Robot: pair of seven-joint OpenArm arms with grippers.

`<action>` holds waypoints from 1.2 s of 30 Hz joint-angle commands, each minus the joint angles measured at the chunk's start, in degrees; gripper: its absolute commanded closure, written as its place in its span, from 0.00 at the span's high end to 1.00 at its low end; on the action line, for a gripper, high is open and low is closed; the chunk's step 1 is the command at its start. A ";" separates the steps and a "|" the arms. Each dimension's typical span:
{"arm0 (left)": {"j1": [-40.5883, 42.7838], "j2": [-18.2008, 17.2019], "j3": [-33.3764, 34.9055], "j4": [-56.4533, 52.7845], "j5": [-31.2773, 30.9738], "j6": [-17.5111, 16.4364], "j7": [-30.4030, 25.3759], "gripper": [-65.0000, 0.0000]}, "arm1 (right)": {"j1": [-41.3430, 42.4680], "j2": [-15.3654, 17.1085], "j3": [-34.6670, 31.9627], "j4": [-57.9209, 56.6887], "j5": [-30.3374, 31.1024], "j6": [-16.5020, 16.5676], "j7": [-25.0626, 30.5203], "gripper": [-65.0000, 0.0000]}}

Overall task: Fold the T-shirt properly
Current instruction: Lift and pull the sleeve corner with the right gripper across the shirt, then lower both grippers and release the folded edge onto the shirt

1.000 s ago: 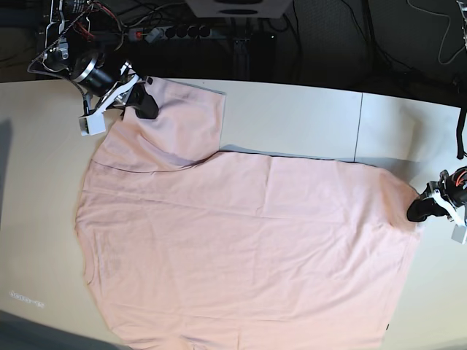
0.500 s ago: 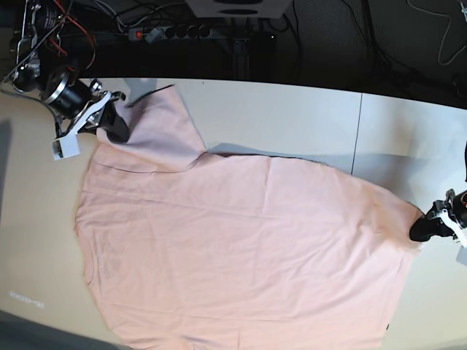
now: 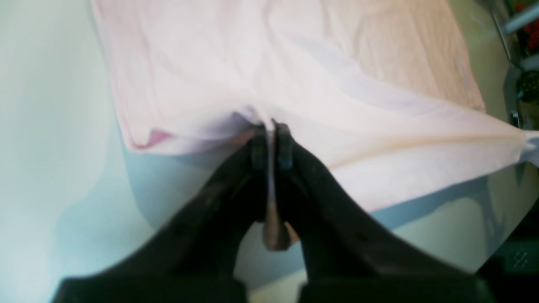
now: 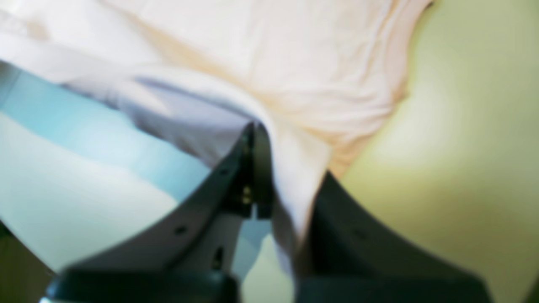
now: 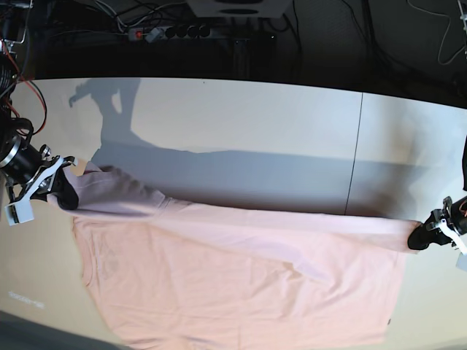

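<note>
T-shirt [image 5: 241, 284] lies on a pale table [image 5: 277, 124], cables behind. Left wrist view: left gripper [image 3: 271, 141] pinches its edge. Right wrist view, blurred: right gripper [image 4: 254, 139] clamps a fold.

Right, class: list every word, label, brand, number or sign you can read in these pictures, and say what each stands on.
None can be read.
The T-shirt shows only plain pink cloth, with no print or label in sight.
A faint pale mark on the table, near its left edge in the base view, is too small and blurred to read.
Both wrist views are blurred and show no lettering.
</note>
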 commanded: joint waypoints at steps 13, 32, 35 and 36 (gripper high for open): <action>-17.18 5.16 0.98 -14.49 12.26 -1.48 -10.12 0.00 | 25.05 4.96 -20.31 -15.93 -0.28 4.37 1.57 0.00; -19.26 6.78 7.34 -18.62 29.03 -1.48 -26.27 0.00 | 50.77 -5.46 -40.72 -38.21 -13.77 4.35 5.88 0.00; -19.26 6.91 7.34 -18.69 30.01 -1.48 -26.29 0.00 | 52.46 -7.04 -40.70 -40.41 -17.46 4.33 7.17 0.00; -19.26 6.91 7.34 -18.69 30.32 -1.48 -26.58 0.00 | 52.92 -7.28 -40.72 -41.18 -18.47 4.31 8.24 0.00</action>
